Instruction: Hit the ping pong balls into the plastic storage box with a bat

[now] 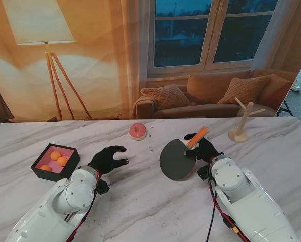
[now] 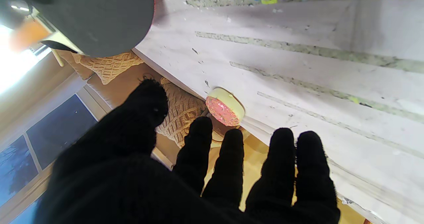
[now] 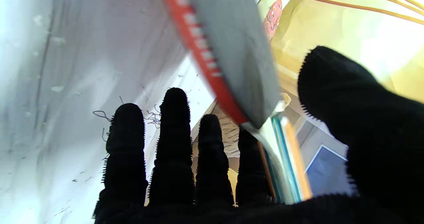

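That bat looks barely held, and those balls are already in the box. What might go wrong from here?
Two risks, as a guess.
1. The right hand grips the bat by its handle with the blade tilted; a loose hold might let it slip or twist.
2. The pink donut and the wooden stand sit near the bat, so a wide swing might knock them.

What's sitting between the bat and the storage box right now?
In the stand view, only the open left hand lies between the bat and the storage box; otherwise bare marble. The donut sits farther from me, off that line.
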Robot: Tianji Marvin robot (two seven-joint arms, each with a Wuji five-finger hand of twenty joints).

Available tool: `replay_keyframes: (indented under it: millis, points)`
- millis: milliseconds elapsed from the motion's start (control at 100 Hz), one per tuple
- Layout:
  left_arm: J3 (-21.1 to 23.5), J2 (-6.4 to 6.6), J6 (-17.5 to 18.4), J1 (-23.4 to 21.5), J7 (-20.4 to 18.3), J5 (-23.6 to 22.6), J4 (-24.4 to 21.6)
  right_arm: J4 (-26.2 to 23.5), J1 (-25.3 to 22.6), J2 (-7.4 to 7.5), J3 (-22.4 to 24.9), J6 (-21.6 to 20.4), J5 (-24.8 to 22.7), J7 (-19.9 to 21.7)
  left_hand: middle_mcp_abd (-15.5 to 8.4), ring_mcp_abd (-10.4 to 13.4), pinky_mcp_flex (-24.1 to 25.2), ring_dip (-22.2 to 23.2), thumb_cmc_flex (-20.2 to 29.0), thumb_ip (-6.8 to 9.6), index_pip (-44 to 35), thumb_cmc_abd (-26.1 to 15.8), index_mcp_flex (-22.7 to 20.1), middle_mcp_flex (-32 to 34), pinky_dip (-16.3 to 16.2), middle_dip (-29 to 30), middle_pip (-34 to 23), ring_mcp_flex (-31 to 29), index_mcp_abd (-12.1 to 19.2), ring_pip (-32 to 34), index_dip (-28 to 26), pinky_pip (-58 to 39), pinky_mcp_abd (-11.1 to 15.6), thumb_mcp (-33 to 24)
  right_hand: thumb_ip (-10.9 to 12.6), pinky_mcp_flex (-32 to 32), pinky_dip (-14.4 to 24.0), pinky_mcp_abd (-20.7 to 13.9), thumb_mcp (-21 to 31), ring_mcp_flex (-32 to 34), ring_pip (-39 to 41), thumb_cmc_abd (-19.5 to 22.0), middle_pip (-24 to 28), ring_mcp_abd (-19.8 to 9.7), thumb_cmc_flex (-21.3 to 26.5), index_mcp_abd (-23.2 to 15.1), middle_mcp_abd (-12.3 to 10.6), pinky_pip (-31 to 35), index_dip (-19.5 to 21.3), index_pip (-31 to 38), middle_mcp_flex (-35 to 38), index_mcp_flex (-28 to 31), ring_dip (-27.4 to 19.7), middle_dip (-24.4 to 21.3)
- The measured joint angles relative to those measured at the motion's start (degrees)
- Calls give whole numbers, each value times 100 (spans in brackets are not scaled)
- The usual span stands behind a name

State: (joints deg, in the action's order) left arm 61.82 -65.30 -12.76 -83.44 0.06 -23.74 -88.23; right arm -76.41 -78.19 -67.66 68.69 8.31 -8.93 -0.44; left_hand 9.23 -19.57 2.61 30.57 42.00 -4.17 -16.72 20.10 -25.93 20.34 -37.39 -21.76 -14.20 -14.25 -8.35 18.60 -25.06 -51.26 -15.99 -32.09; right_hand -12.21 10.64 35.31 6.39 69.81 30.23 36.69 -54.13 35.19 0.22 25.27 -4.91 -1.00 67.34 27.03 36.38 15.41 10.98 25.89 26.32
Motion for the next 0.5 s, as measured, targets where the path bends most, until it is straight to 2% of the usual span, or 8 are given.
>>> replay_keyframes:
  millis: [260, 320, 500]
  points:
    - [3, 6, 6, -2, -16, -8, -3, -51, -73, 12, 170, 0, 68, -5, 2, -2, 0, 1, 0, 0, -4, 0, -1, 63, 1, -23, 1, 0, 0, 1, -2, -19, -6, 0, 5, -153, 77, 9, 0, -106, -226, 14, -100, -8, -335, 43, -22, -238, -39, -68, 1, 8, -4, -113]
    - [5, 6, 6, -4, -16, -11, -3, -67, -90, 10, 219, 0, 91, -16, 2, -2, 0, 2, 0, 0, -4, 0, -1, 63, 1, -23, 1, 0, 0, 1, -2, -22, -11, 0, 5, -153, 118, 62, 0, -106, -228, 17, -107, -9, -337, 37, -76, -240, -41, -87, 233, 38, -5, -114]
    - [9, 8, 3, -9, -20, -11, -9, -104, -117, -9, 320, 20, 432, -104, 2, -10, 0, 50, 0, 0, -4, 0, -1, 63, 1, -23, 1, 0, 0, 4, -2, -46, -15, 0, 13, -124, 187, 125, 0, -107, -261, 20, -224, -9, -339, -75, -151, -290, -60, -112, 773, 666, -5, -114]
